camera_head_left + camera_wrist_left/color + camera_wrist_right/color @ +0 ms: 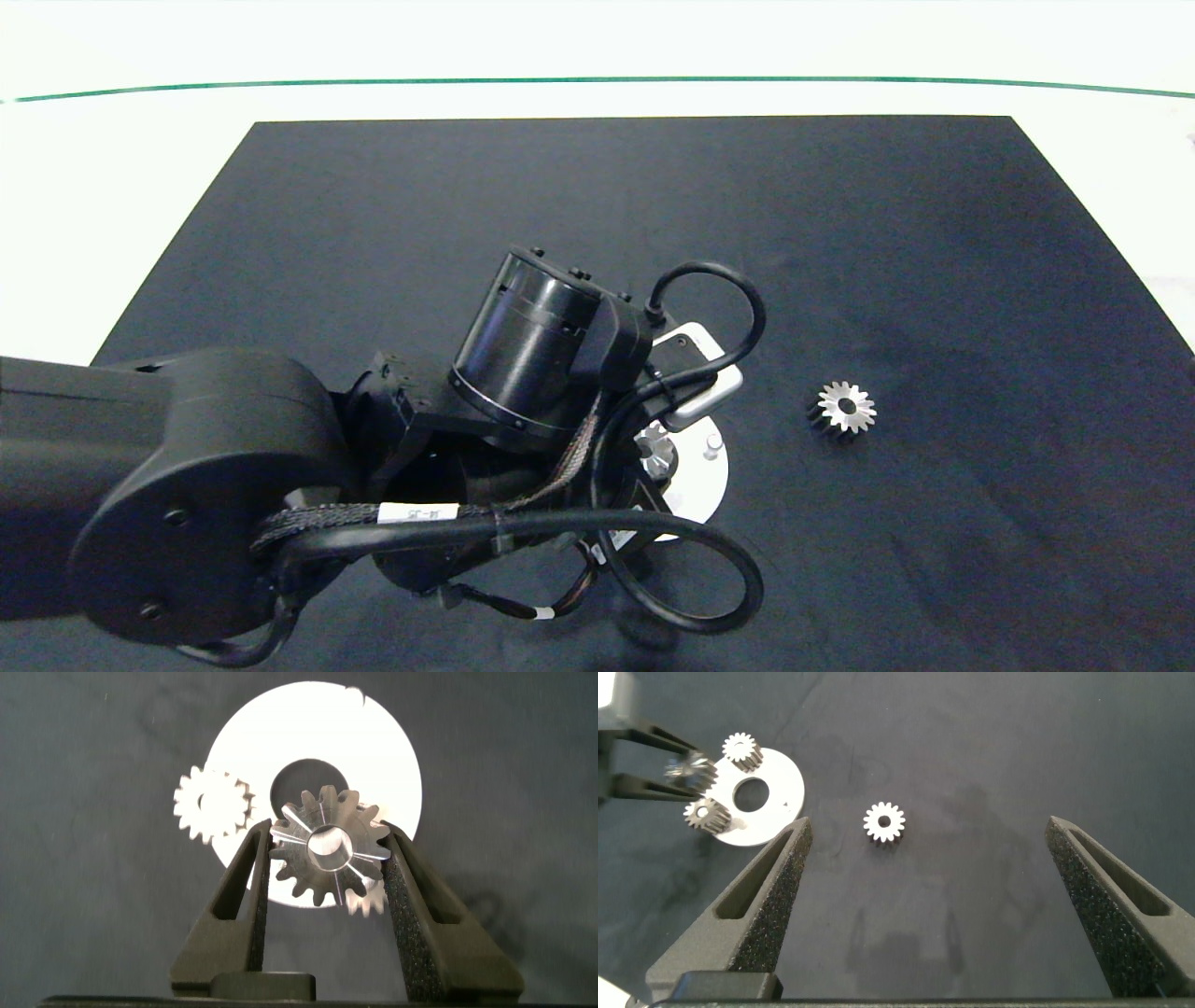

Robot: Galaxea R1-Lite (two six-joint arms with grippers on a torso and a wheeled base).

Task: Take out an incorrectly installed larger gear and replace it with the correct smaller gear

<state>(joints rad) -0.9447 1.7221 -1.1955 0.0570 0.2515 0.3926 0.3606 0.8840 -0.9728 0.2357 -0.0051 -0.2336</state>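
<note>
In the left wrist view my left gripper (327, 833) is shut on the larger gear (327, 859), its foam pads (404, 905) pressing on the pointed teeth from both sides. The gear hangs over a white round plate (383, 756) with a centre hole. Two small gears sit at the plate's rim, one in full view (213, 804) and one mostly hidden behind the held gear (371, 900). The smaller gear (843, 407) lies alone on the black mat, to the right of the plate (702, 485). It also shows below my open right gripper (926, 826) as a small gear (883, 821).
The black mat (597, 205) covers most of the white table, and a green line runs across the far side. My left arm (523, 345) and its cables hide most of the plate in the head view. The right arm is outside the head view.
</note>
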